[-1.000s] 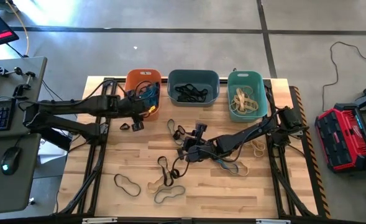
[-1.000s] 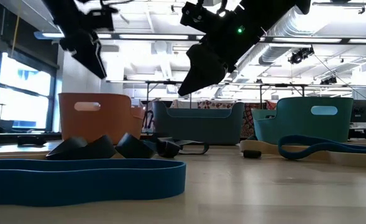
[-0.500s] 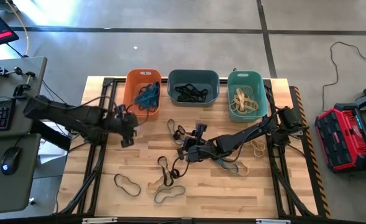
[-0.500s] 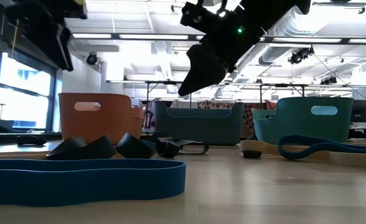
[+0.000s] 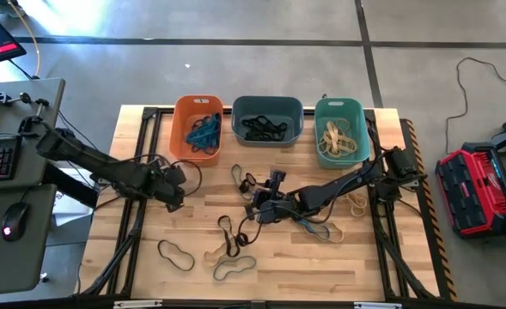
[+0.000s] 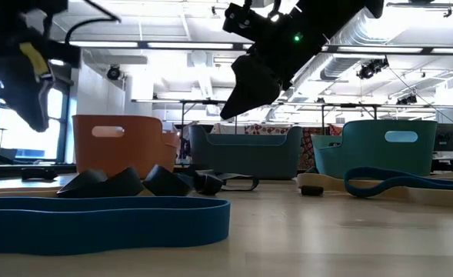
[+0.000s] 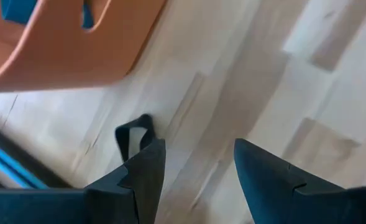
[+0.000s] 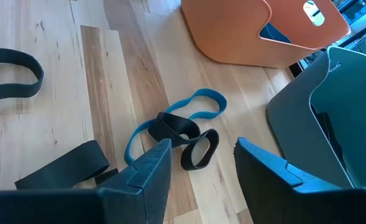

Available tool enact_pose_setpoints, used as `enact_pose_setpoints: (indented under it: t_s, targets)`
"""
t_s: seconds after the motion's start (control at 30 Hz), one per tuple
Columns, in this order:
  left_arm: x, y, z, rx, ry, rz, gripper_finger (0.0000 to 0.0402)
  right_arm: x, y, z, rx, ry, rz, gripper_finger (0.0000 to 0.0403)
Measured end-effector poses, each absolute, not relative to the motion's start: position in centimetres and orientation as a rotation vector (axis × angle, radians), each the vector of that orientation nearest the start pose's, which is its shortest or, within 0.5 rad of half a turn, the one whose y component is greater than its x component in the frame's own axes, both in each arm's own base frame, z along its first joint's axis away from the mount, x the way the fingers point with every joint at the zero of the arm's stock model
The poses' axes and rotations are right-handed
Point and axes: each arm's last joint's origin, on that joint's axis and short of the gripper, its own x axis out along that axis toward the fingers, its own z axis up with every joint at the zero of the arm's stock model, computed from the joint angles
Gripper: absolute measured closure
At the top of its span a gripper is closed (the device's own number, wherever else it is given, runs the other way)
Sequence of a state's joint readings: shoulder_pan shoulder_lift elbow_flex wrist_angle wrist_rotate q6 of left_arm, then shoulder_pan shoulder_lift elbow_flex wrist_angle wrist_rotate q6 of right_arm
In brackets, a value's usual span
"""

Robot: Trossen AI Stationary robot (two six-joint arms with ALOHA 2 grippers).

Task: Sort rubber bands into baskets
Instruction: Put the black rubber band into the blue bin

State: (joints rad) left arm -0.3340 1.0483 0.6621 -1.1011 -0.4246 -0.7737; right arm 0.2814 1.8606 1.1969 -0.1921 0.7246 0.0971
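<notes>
Wooden desk (image 5: 192,232) carries three baskets in a row along its far edge: orange basket (image 5: 198,128) on the left with blue bands inside, slate basket (image 5: 267,120) in the middle with dark bands, teal basket (image 5: 341,130) on the right with tan bands. Loose rubber bands (image 5: 235,245) are scattered over the middle and near part of the desk, a dark loop (image 5: 175,255) near the front left, a tan-grey loop (image 5: 234,268) near the front centre, more dark and blue ones tangled under the right arm. Left gripper (image 5: 172,187) hangs over the bare desk in front of the orange basket, off to its left; its jaws stand apart with nothing between them, and the wrist view shows a small dark band (image 7: 135,134) on the wood just beyond one finger. Right gripper (image 5: 264,206) hovers over the middle of the desk in front of the slate basket, jaws apart and empty; in its wrist view a blue band (image 8: 176,118) and short black loops (image 8: 192,140) lie overlapping just ahead of it, near the orange basket's corner. Low view shows a wide blue band (image 6: 103,223) lying flat close to the camera.
</notes>
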Motion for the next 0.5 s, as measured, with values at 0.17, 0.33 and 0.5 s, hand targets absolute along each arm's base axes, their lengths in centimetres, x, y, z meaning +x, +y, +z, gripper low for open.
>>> enact_pose_setpoints:
  t_s: [0.17, 0.33, 0.5]
  targets:
    - [14.5, -3.0, 18.8, -0.079, 1.300, 0.636, 0.0220, 37.4, 8.8, 18.5, -0.325, 0.732, -0.451, 0.0237]
    - [14.9, -2.4, 17.7, -0.060, 1.359, 0.665, 0.0220, 37.4, 8.8, 18.5, -0.323, 0.732, -0.451, 0.0237]
    - [16.0, -2.2, 16.9, -0.105, 1.353, 0.670, 0.0220, 37.4, 8.8, 18.5, -0.324, 0.732, -0.450, 0.0237]
